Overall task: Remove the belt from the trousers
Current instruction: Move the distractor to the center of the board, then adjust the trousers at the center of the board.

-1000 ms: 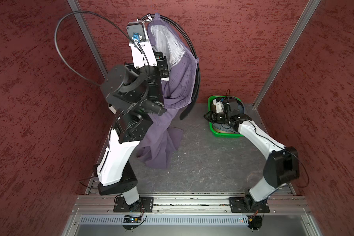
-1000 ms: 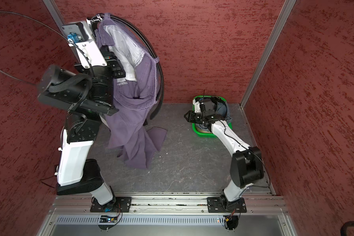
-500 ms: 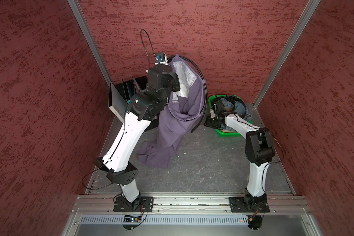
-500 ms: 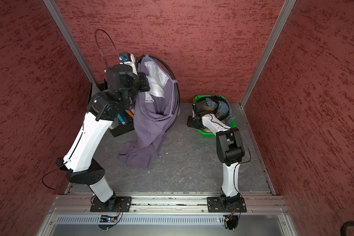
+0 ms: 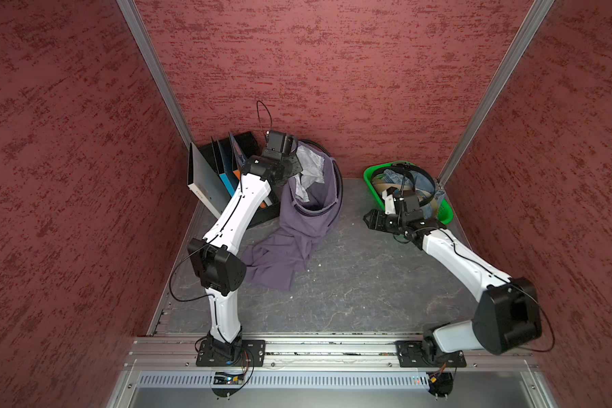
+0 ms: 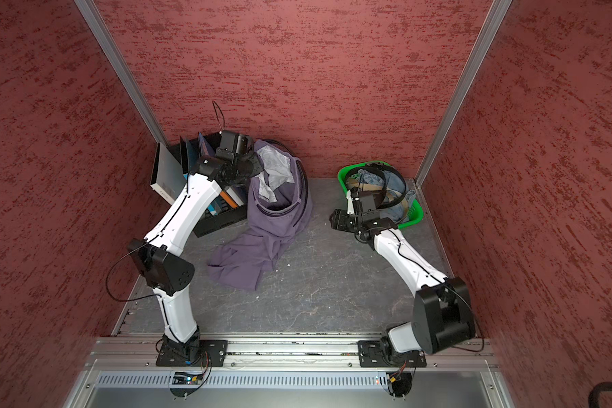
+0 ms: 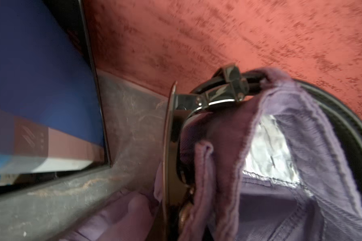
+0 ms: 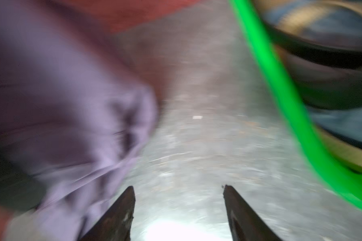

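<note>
The left gripper [image 5: 295,169] sits at about 11 o'clock on the table [image 5: 350,282], close to the back wall, and its jaws are clenched; the waist of the trousers [image 5: 308,219] hangs from it, the opening gaping upward with the pale lining [image 5: 310,166] showing, while the legs trail down toward 7 o'clock and lie crumpled on the surface. The belt [image 5: 340,183] runs as a black arc round the 3 o'clock side of that waist opening, threaded along the waistband; in both top views it curves from the gripper's side to the far rim [image 6: 306,187]. In the left wrist view the closed fingers [image 7: 172,129] stand pressed together with purple fabric [image 7: 205,167] bunched against them; the buckle [image 7: 230,87] lies just beside their tips; the strap [image 7: 353,125] sweeps away from there; whether strap as well as fabric lies in the pinch I cannot tell.

The right gripper [image 5: 368,219] hovers at about 2 o'clock, between the trousers and the green basket [image 5: 371,180], pointing toward 9 o'clock; its jaws stand released and wide, nothing between them [image 8: 178,187], only bare table; the belt lies well apart from them, across the gap.
</note>
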Controlling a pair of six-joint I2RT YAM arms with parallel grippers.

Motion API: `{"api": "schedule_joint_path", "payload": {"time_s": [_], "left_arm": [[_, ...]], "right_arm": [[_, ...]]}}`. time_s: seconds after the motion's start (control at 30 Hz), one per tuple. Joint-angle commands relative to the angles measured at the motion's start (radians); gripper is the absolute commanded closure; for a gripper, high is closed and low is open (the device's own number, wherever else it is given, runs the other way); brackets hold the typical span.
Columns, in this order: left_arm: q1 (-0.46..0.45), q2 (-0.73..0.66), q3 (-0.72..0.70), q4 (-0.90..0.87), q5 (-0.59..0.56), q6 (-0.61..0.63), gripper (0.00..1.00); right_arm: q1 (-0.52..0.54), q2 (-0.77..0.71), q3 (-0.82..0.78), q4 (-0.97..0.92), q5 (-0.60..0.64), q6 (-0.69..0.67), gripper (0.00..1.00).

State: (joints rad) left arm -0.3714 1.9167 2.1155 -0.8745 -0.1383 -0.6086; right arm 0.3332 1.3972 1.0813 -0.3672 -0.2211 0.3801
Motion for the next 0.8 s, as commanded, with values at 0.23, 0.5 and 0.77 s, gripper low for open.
{"api": "schedule_joint_path", "payload": {"time_s": [0.23, 0.5, 0.77], "left_arm": [[-0.004, -0.233, -0.490, 0.157, 0.107, -0.213, 1.00], [0.147, -0.076, -0.393, 0.113, 0.141, -0.150, 1.00], [0.146, 0.019, -0.377, 0.113, 0.139, -0.109, 1.00]], "right_arm": [[0.330, 0.138, -0.017, 0.255, -0.449, 0.045, 0.38], [0.485, 0.495, 0.199, 0.355, -0.471, 0.033, 0.48], [0.595, 0.630, 0.381, 0.265, -0.489, -0.010, 0.45]]}}
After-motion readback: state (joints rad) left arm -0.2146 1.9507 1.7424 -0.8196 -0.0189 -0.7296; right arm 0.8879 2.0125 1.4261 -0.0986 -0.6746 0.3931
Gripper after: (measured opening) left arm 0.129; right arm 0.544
